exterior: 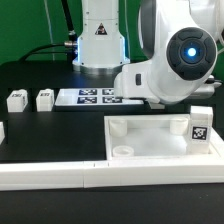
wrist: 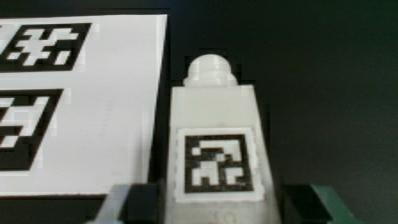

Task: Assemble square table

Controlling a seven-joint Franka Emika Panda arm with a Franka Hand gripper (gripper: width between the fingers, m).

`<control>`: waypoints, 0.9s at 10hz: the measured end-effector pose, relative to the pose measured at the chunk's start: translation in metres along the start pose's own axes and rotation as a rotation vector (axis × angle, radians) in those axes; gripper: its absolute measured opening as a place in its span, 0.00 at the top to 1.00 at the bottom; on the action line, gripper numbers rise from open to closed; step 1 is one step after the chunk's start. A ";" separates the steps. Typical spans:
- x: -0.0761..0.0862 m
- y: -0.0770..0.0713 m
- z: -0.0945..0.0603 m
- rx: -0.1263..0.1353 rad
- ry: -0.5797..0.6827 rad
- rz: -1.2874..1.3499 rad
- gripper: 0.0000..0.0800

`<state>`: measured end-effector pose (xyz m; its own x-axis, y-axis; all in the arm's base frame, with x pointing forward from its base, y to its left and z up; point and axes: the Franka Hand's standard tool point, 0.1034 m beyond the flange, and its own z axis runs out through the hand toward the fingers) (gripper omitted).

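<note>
Pick-up step: a white leg (wrist: 217, 140) lying just beside the marker board (wrist: 71, 90) is being clamped by the gripper (wrist: 217, 205), and lifting toward a corner socket (exterior: 122, 150) of the tabletop (exterior: 150, 140) is likely being called for next.

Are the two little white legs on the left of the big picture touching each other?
Apart. The exterior view shows one leg and the other leg with a strip of black table between them.
</note>
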<state>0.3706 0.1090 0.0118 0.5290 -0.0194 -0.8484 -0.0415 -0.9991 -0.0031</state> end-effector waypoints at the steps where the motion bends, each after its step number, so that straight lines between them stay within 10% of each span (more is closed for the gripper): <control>1: -0.003 0.003 -0.004 0.003 -0.014 -0.012 0.64; 5: -0.050 0.034 -0.099 0.074 0.044 -0.077 0.64; 9: -0.063 0.036 -0.110 0.079 0.318 -0.060 0.64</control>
<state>0.4296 0.0699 0.1233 0.7704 0.0169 -0.6374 -0.0608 -0.9931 -0.0999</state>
